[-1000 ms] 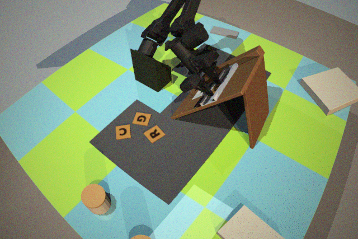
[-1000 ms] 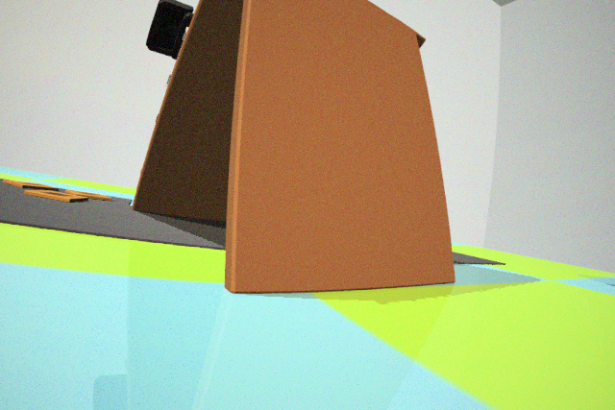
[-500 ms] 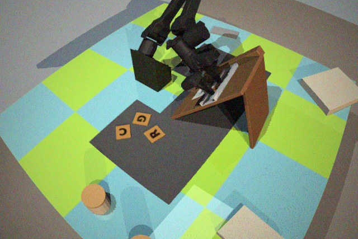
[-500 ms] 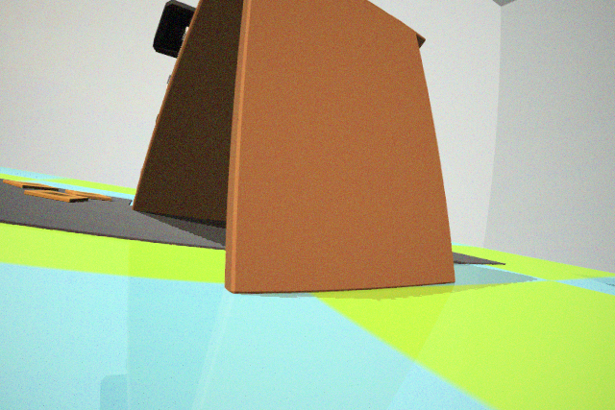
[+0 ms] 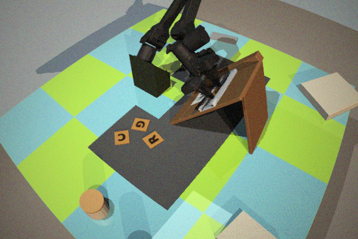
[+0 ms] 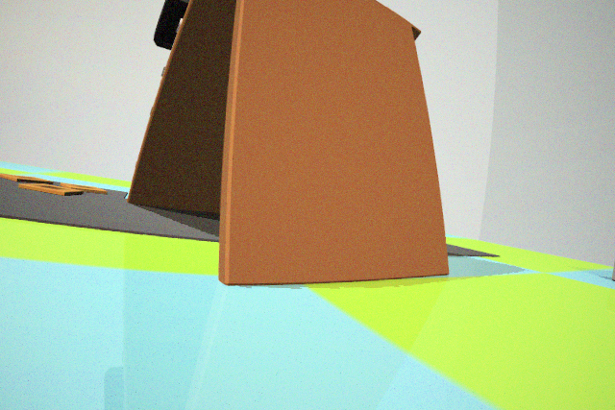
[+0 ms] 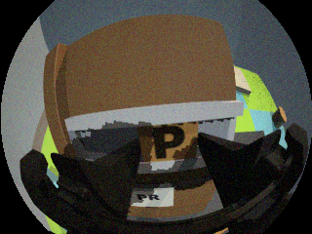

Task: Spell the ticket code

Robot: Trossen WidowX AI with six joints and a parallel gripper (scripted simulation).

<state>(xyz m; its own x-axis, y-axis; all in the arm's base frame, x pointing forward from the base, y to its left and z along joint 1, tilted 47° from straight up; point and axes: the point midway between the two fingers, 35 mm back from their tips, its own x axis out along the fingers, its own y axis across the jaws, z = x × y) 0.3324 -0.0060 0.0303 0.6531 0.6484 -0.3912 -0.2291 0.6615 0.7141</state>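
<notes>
My gripper (image 5: 213, 90) (image 7: 169, 140) is shut on the P tile (image 7: 170, 141), which stands upright to the wrist view at the rail (image 7: 156, 111) (image 5: 231, 78) on the sloping brown board (image 5: 249, 75) (image 7: 146, 63). The P lies right of the rail's middle in the wrist view; the rail to its left shows no letter. The fingers hide the tile's sides. The white ticket (image 7: 166, 198) below shows "PR"; a finger borders its left side and may hide more. The G tile (image 5: 140, 124), C tile (image 5: 121, 137) and R tile (image 5: 152, 139) lie on the dark mat (image 5: 173, 169).
A black block (image 5: 149, 77) stands beside the arm. A round wooden cylinder (image 5: 92, 201) stands near the front left. Beige blocks (image 5: 330, 94) (image 5: 245, 227) lie at right and front. A flat grey piece (image 5: 223, 37) lies behind the board. The board's brown rear leg (image 6: 323, 122) fills the exterior view.
</notes>
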